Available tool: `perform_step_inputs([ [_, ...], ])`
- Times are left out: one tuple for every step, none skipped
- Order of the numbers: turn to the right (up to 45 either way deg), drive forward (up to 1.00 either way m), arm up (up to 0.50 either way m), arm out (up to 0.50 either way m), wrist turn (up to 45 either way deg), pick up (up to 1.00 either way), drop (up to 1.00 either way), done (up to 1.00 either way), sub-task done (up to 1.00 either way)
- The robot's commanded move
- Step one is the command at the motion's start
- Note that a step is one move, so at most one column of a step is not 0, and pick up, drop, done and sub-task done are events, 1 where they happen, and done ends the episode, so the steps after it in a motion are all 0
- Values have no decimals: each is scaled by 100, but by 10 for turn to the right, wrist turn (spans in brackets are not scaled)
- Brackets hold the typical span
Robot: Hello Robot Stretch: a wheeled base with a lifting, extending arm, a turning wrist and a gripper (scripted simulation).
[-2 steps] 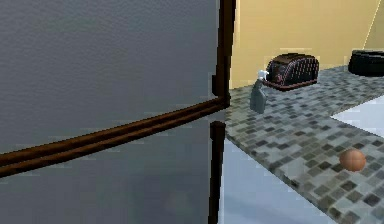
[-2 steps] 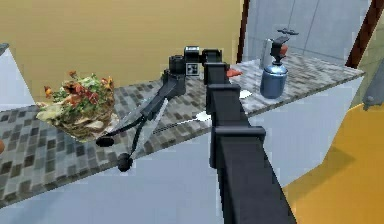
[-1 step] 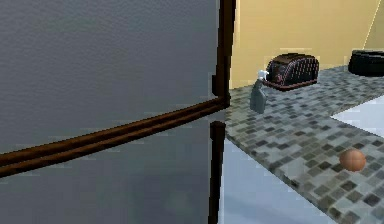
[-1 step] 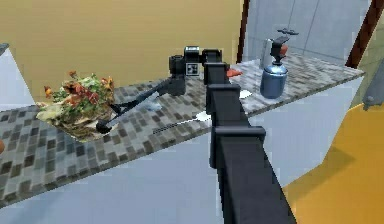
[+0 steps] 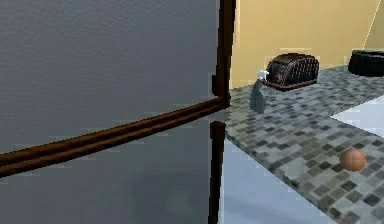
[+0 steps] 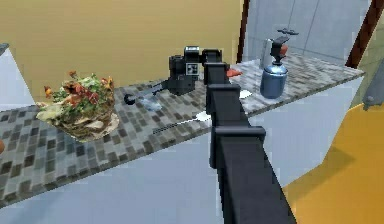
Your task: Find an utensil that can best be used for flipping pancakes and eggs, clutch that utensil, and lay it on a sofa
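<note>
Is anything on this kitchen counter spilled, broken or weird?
Nothing looks spilled or broken. The toaster, grey bottle and leafy bowl stand upright on the counter. A round brown thing lies loose on it, and a thin silvery utensil lies flat.

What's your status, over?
Pincer over the counter; hold can't be told. Thin pale utensil lies on counter beside the arm. Grey canister and flower bowl stand nearby.
</note>
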Motion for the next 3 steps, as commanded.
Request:
perform_step_inputs([
  [0, 0, 0, 0, 60, 0, 0, 0, 0],
  [0, 0, -14, 0, 0, 0, 0, 0, 0],
  [0, 0, 0, 0, 0, 100, 0, 0, 0],
])
